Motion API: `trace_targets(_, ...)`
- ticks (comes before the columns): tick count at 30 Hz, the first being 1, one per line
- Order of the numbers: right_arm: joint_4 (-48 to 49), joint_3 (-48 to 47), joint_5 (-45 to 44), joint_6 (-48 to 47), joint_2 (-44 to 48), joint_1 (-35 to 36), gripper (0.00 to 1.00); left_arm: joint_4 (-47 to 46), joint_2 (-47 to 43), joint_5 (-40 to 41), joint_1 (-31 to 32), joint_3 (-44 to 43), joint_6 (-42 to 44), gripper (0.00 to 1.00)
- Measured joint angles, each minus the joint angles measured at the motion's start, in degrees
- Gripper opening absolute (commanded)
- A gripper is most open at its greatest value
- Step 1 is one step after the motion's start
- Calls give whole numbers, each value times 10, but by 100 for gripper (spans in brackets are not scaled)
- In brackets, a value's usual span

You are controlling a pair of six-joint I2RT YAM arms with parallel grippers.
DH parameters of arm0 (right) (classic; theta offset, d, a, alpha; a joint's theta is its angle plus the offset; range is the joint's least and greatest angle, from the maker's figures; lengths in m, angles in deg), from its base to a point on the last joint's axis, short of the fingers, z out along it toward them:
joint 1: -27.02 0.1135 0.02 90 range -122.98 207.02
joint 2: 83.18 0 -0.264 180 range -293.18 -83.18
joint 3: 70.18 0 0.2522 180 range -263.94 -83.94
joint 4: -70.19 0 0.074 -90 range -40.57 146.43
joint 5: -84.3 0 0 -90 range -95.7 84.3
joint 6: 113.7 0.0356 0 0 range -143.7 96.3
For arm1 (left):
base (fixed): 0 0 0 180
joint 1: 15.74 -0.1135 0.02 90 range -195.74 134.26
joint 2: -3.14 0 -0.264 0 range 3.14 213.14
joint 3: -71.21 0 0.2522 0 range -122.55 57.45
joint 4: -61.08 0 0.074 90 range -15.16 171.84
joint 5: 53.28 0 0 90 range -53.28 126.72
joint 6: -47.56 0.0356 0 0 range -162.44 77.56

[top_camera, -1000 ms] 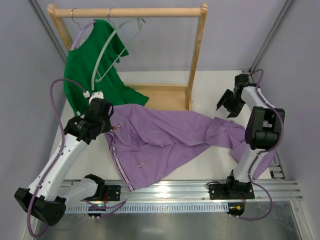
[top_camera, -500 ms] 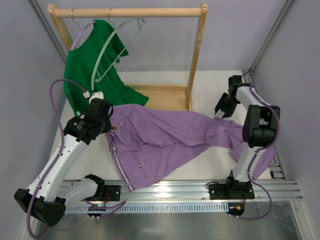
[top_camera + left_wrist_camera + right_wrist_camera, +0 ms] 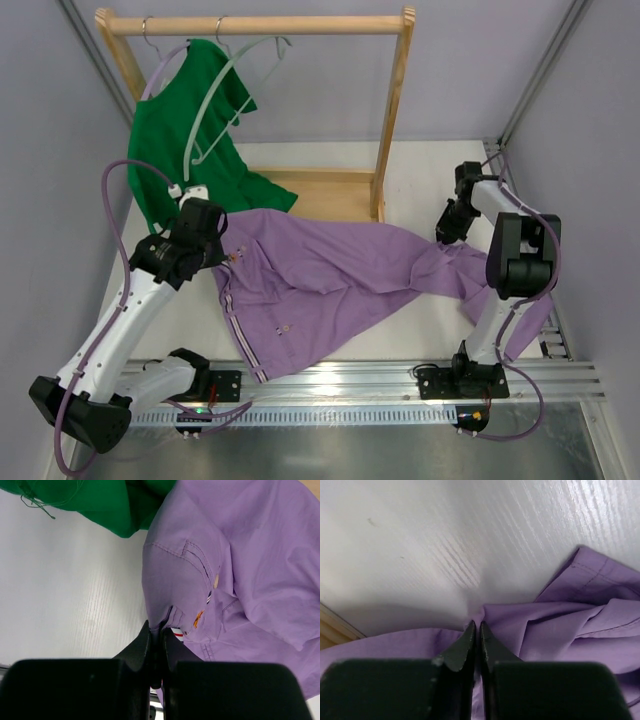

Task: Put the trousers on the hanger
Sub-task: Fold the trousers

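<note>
The lilac trousers lie spread across the white table, waistband to the left and legs running right. My left gripper is shut on the waistband edge by the small striped tab, the fabric pinched between its jaws. My right gripper is down on the far leg, and its jaws are closed on a raised fold of purple cloth. The pale grey-green hanger hangs bare from the wooden rail, behind the trousers at the back left.
A wooden clothes rack stands at the back, its base board touching the trousers' far edge. A dark green T-shirt hangs on a lavender hanger beside the pale one, its hem lying close to my left gripper.
My right gripper came down and left from above the table onto the trouser leg, and its jaws closed on a fold of cloth. The left arm has not moved.
</note>
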Motion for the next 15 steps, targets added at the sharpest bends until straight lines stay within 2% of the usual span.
trace_targets(3, -20, -29, -9, 0, 7, 0, 4, 0, 0, 0, 0, 0, 0, 0)
trace_targets(8, -49, -144, -51, -4, 24, 0, 4, 1, 0, 3, 0, 0, 0, 0)
trace_targets(12, -51, -225, -85, -10, 65, 0, 4, 6, 1, 15, 0, 0, -1, 0)
trace_targets(15, -42, -234, -123, -10, 127, 0, 4, 12, 2, 27, 0, 0, -5, 0)
